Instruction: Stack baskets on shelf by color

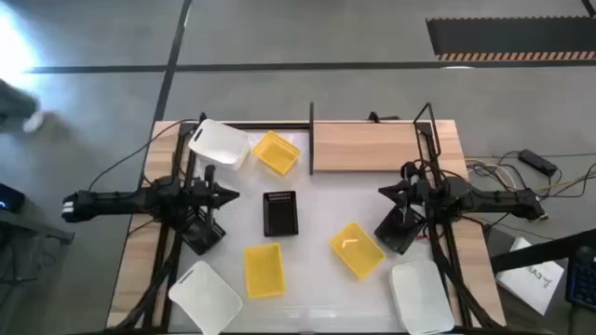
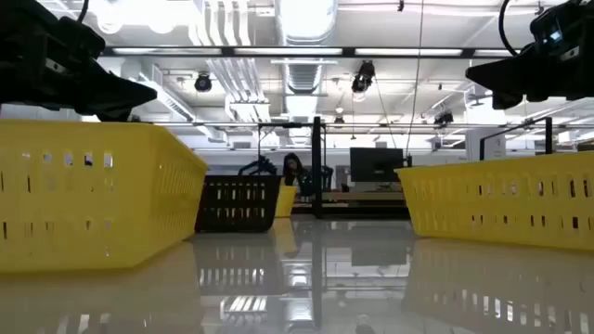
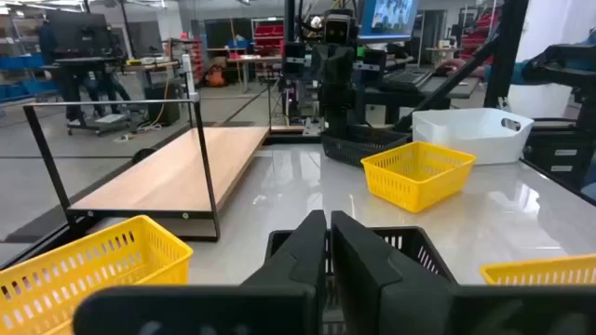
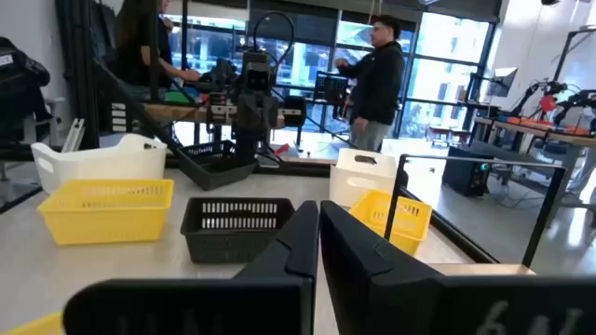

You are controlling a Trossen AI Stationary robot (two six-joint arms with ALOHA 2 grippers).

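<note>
Slotted black basket (image 1: 280, 213) lies on glossy tabletop (image 1: 307, 279) between closed, empty left gripper (image 1: 233, 194) and right gripper (image 1: 384, 192).

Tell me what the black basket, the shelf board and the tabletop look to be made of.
Black basket: likely moulded plastic, matte, with slotted sides. Shelf board: pale wood or wood-look laminate, with visible grain and a smooth finish; its upright rods look like thin black metal. Tabletop: a glossy white surface, material unclear, that mirrors the baskets and ceiling lights.

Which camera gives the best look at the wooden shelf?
The high view: the whole shelf shows, bare. The left wrist view shows it lengthwise, the right wrist view only a corner, and the low view barely shows it.
</note>
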